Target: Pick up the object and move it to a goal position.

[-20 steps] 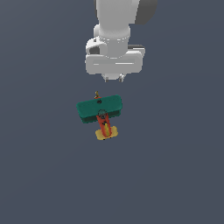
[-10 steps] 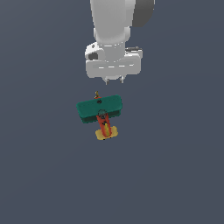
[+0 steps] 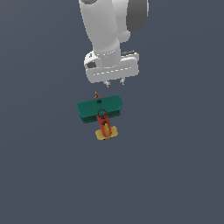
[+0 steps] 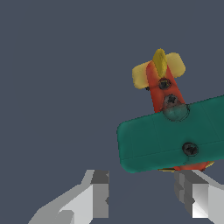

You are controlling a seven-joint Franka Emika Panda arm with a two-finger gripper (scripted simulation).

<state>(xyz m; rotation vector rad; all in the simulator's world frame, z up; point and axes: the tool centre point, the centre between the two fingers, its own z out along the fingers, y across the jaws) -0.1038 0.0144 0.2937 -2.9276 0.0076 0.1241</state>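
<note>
The object is a small toy airplane with wide teal wings, a red-orange fuselage and a yellow tail, lying flat on the dark grey surface. In the wrist view the airplane shows from above, tail pointing away from the fingers. My gripper hangs above and behind the plane's nose, not touching it. Its two fingers stand apart and open in the wrist view, gripper, with nothing between them; the plane's wing lies close to one finger.
The dark grey surface extends all around the plane. The white arm rises above the gripper at the top of the exterior view.
The arm has tilted and shifted slightly towards the exterior view's left and a little lower. The airplane has not moved.
</note>
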